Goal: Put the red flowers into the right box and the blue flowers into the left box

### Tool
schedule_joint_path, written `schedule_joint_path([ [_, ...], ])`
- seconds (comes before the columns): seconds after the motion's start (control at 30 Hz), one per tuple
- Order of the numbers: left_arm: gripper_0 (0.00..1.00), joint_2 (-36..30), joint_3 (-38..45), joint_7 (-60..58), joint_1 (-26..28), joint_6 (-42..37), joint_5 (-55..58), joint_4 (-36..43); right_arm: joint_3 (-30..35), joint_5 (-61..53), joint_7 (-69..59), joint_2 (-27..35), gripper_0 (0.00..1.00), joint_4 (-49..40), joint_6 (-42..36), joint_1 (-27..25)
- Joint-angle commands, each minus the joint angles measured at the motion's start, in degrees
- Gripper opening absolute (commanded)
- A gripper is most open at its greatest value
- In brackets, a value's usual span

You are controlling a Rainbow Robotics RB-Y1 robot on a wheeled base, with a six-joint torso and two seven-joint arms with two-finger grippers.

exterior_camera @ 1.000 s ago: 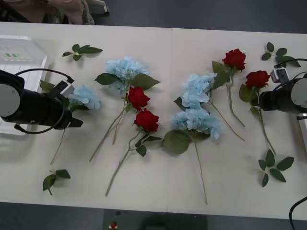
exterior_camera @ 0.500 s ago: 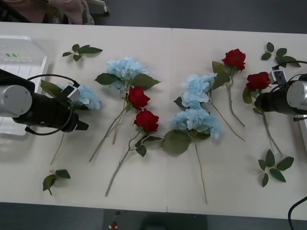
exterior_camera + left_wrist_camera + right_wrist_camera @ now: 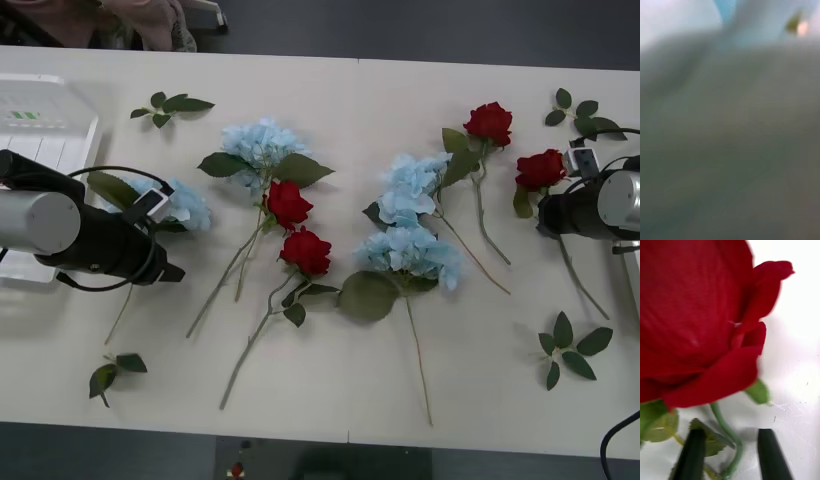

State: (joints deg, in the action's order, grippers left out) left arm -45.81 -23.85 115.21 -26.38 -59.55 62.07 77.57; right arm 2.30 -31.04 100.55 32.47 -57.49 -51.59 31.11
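Two arms low, right gripper (image 3: 730, 455) straddling red flower (image 3: 696, 322) stem

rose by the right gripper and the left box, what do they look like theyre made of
The rose at the right gripper looks like matte woven fabric: soft, unglossy petals. Its stem looks like smooth moulded plastic, evenly green. The left box looks like translucent white plastic, with a ribbed base and rounded rim. All of this is judged by look alone.
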Motion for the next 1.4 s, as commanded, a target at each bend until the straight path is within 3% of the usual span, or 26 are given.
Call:
schedule_joint_path([
  [0.03, 0.88, 0.28, 1.0, 1.07, -1.83, 0.14, -0.98, 0.21, -0.27, 0.28, -1.93, -0.92, 0.0, 0.36, 0.09, 1.41],
  [0.17, 0.54, 0.37, 1.08, 0.98, -1.83, 0.23, -1.6, 0.21, -0.27, 0.28, -1.93, -0.92, 0.0, 0.36, 0.09, 1.41],
  [0.27, 0.16, 0.37, 1.0, 0.89, -1.83, 0.32, -1.78, 0.12, -0.27, 0.1, -2.11, -0.92, 0.0, 0.27, 0.18, 1.41],
  [0.33, 0.03, 0.37, 1.0, 0.8, -1.83, 0.32, -1.95, 0.21, -0.27, -0.16, -2.29, -0.65, 0.0, 0.36, 0.09, 1.41],
  [0.5, 0.0, 0.37, 1.0, 0.72, -1.83, 0.32, -2.39, 0.12, 0.69, -0.86, -2.37, 1.02, 0.0, -2.89, -2.72, 1.41],
  [0.8, 0.0, 0.28, 1.17, 0.8, -2.18, 0.84, -3.18, 0.21, 10.89, -0.69, -2.46, 2.95, 0.0, -18.89, -24.26, 1.5],
  [1.03, 0.0, -1.74, 2.93, 1.24, -4.2, 0.84, -2.83, 1.53, 13.88, -1.65, -2.2, 2.95, 0.0, -21.96, -28.74, 1.41],
  [1.07, 0.0, -2.53, 3.19, 1.24, -4.38, 0.67, -2.48, 2.23, 13.96, -1.57, -2.11, 2.95, 0.05, -21.96, -28.65, 1.41],
  [1.13, 0.0, -4.03, 4.16, 1.07, -4.99, -0.74, -1.95, 4.08, 13.88, -1.48, -2.2, 2.95, 0.75, -21.96, -28.39, 1.41],
  [1.17, 0.0, -4.73, 4.95, 1.07, -5.26, -1.79, -1.69, 4.96, 13.88, -1.48, -2.46, 3.04, 0.98, -21.96, -28.39, 1.41],
  [1.4, 0.0, -10.71, 16.55, 1.16, -5.61, -15.33, -0.81, 11.9, 13.44, -1.39, -2.55, 2.95, 1.0, -21.17, -28.3, 1.41],
])
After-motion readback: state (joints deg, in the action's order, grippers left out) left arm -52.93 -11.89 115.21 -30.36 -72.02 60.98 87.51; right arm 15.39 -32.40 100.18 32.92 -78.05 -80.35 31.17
